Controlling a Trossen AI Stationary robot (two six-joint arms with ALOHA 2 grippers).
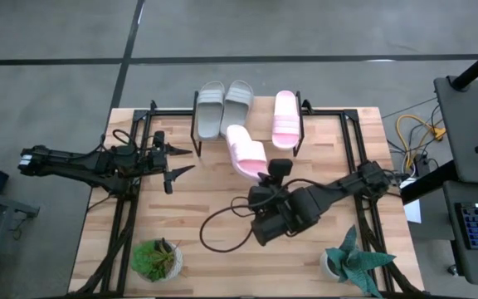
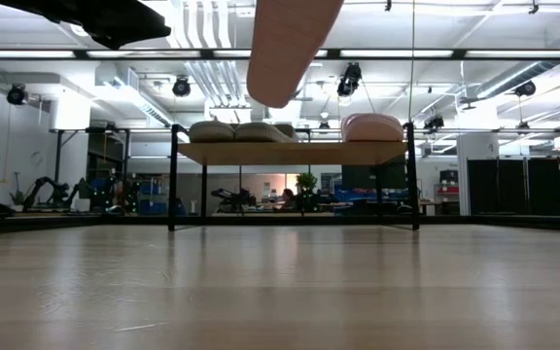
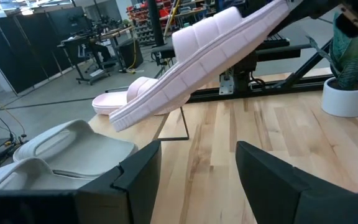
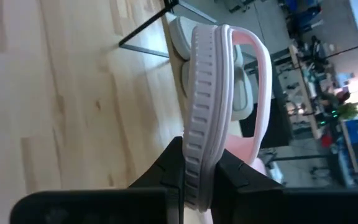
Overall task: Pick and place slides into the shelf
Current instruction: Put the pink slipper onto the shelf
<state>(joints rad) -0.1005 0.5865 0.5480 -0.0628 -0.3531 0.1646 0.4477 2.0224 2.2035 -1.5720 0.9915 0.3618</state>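
Two pale grey slides (image 1: 222,110) and one pink slide (image 1: 285,120) lie side by side, soles down, on the plank top of the shelf (image 2: 295,153) at the table's far edge. My right gripper (image 1: 272,172) is shut on the second pink slide (image 1: 246,151), just near of the shelf; in the low view this slide (image 2: 290,44) hangs high above the table. My left gripper (image 1: 178,161) hovers open left of the shelf, touching nothing, and its wrist view shows the held slide (image 3: 210,56) ahead. My right gripper pinches the pink slide's sole near one end (image 4: 199,177), one finger (image 4: 173,168) on each flat face, with the ribbed side wall towards the wrist camera. The fingers come from the table's near right, along the slide. The slide is lifted clear and slopes out towards the shelf.
Two potted plants stand by the near edge, one at the left (image 1: 156,259), one at the right (image 1: 351,262). A black cable (image 1: 222,224) loops out in the air beside my right arm. Black frame rails (image 1: 127,208) run along both table sides. Bare wood lies between the arms.
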